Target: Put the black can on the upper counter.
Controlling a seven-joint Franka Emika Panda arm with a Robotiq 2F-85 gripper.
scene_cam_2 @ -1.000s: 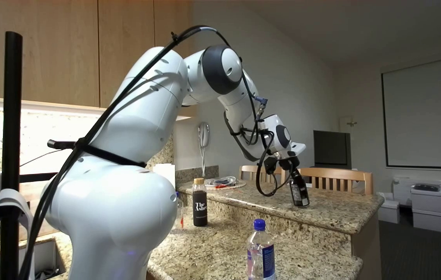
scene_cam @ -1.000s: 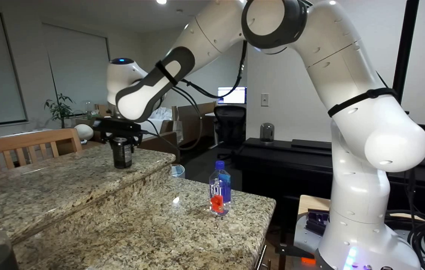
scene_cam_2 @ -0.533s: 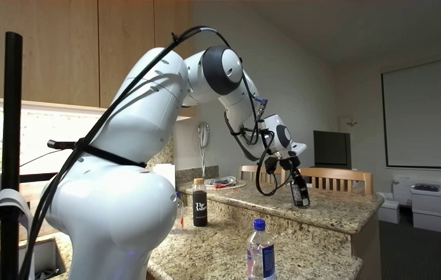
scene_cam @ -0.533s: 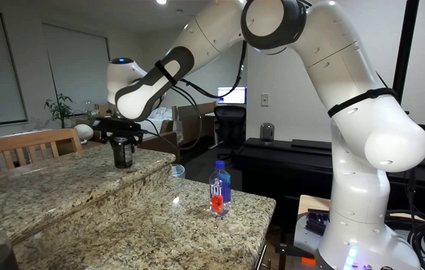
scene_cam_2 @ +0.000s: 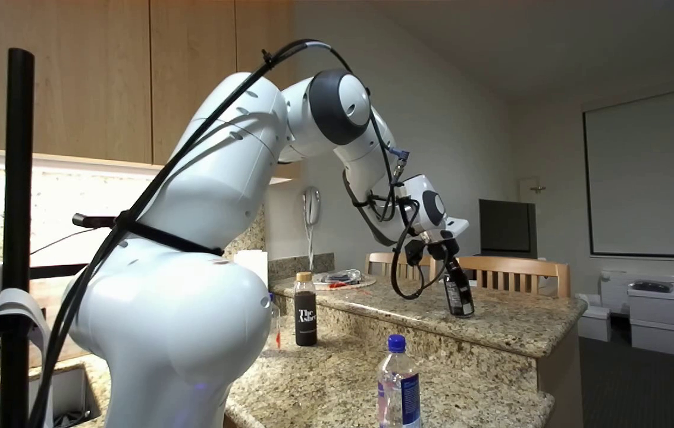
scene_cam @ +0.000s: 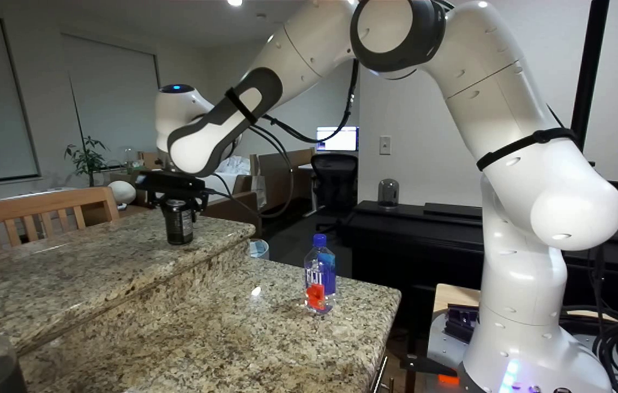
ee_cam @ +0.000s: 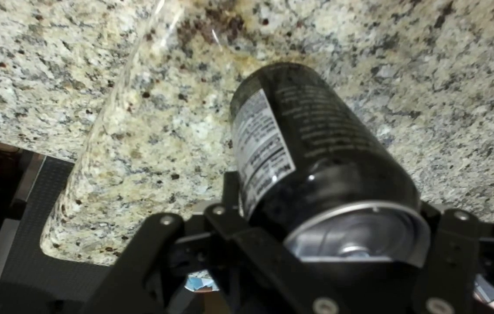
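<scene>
The black can [scene_cam: 179,226], tilted and pinched near its top by the gripper [ee_cam: 330,203], has barely shifted in the last second, its base touching or just above the upper counter [scene_cam: 96,254] (contact is hard to judge), so settling and release likely remain.

Arched arm [scene_cam: 390,27], jaws downward, clamped.

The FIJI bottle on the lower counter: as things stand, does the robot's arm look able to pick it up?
Probably not yet: the end effector is gripping the black can. Otherwise the way looks free, since nothing visible crowds or covers the FIJI bottle.
</scene>
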